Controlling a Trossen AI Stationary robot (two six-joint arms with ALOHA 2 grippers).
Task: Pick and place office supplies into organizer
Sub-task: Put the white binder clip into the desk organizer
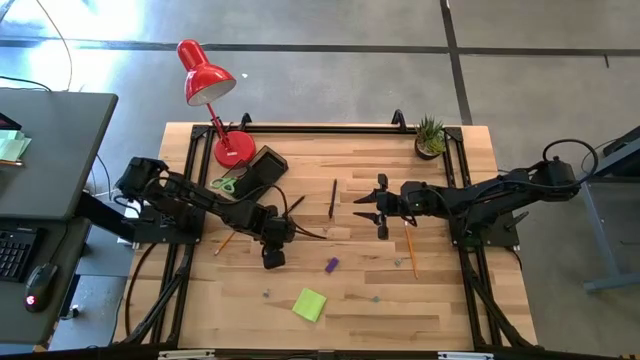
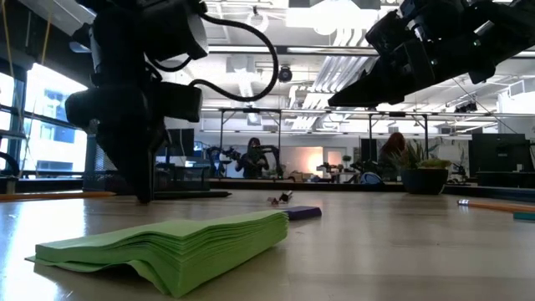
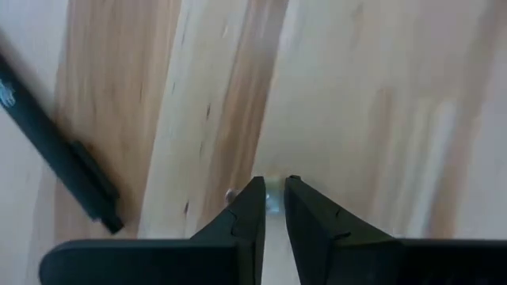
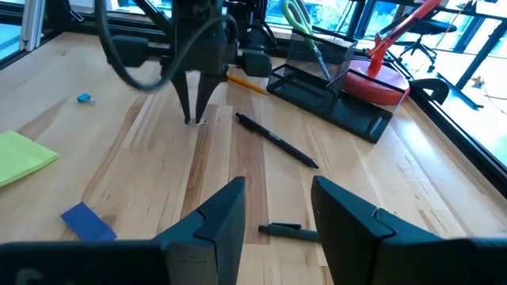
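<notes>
High view: the left gripper (image 1: 272,258) sits near the bench (image 1: 440,300) centre; the organizer (image 1: 262,167) lies at 11 o'clock from it, beside the red lamp (image 1: 207,75). The sticky-note pad (image 1: 309,304) lies at 5 o'clock.

Left wrist view: its 2 fingers (image 3: 245,218) stand nearly together around a tiny metal clip (image 3: 272,196); a dark pen (image 3: 59,154) lies nearby.

Right wrist view: the right gripper (image 4: 277,207) hovers, fingers apart, holding nothing; scissors (image 4: 305,32) stand in the organizer.

My two matte-black jointed arms, black cables looping along them, left gripper (image 4: 194,119) with slim tapered fingers, right gripper (image 4: 277,210) with broad angular black fingers (image 4: 226,214)
</notes>
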